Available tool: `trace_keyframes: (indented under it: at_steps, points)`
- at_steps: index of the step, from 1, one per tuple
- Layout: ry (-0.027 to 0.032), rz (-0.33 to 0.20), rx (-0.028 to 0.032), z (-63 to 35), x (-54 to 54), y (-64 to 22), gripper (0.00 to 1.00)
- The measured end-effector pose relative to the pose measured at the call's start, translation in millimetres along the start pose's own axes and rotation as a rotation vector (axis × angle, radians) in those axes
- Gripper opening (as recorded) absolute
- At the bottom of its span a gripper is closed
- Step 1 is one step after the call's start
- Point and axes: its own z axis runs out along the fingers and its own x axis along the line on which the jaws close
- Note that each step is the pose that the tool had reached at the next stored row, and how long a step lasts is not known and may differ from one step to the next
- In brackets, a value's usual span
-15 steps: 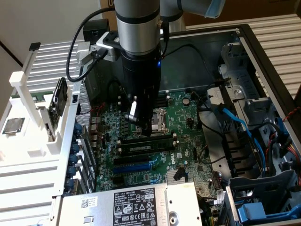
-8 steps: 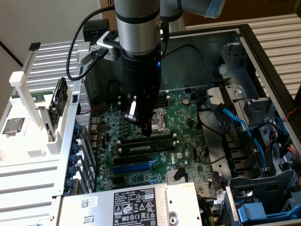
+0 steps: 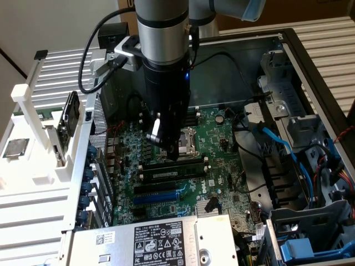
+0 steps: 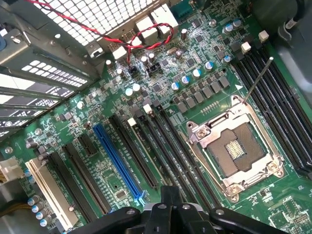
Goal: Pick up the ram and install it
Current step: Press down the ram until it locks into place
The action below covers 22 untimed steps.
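In the exterior view my gripper [image 3: 170, 152] hangs from the arm inside the open computer case, its tips just above the motherboard [image 3: 222, 144] between the CPU socket [image 3: 186, 138] and the long slots. The wrist view has the fingers [image 4: 168, 209] pressed together with nothing between them. The ram [image 3: 169, 173], a long thin stick with a pale sticker, stands on edge in one of the slots just beyond the fingertips. I cannot tell whether the tips touch it. Long black slots [image 4: 170, 151] run under the gripper beside the open socket [image 4: 239, 148].
A white rack [image 3: 33, 166] at the exterior view's left holds a square silver chip [image 3: 15, 148] and a dark upright part [image 3: 69, 119]. Blue cables [image 3: 283, 149] and drive cages crowd the case's right. A power supply [image 3: 161, 241] sits in front. Red wires [image 4: 131, 36] lie by the rear grille.
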Motion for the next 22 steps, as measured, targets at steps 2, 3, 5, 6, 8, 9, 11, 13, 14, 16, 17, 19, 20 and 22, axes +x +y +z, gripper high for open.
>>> trace_keyframes:
  at_steps: [2,3,5,6,8,9,11,13,14,16,17,19,20,22]
  points:
    - [0.0007,0.029,-0.0014,0.1,0.0,0.0,0.10]
    - [0.0010,0.044,-0.0021,0.1,0.0,0.0,0.10]
    - [0.0018,0.074,-0.0035,0.1,0.0,0.0,0.10]
    - [0.0021,0.089,-0.0042,0.1,0.0,0.0,0.10]
    - [0.0032,0.135,-0.0063,0.2,0.0,0.0,0.10]
    - [0.0036,0.150,-0.0070,0.2,0.0,0.0,0.10]
    - [0.0042,0.180,-0.0084,0.3,0.0,0.0,0.10]
    - [0.0050,0.211,-0.0099,0.3,0.0,0.0,0.10]
    - [0.0054,0.227,-0.0107,0.3,0.0,0.0,0.10]
    - [0.0062,0.257,-0.0121,0.3,0.0,0.0,0.10]
    - [0.0065,0.272,-0.0128,0.4,0.0,0.0,0.10]
    - [0.0073,0.302,-0.0142,0.4,0.0,0.0,0.10]
    - [0.0076,0.318,-0.0149,0.4,0.0,0.0,0.10]
    - [0.0083,0.346,-0.0163,0.4,0.0,0.0,0.10]
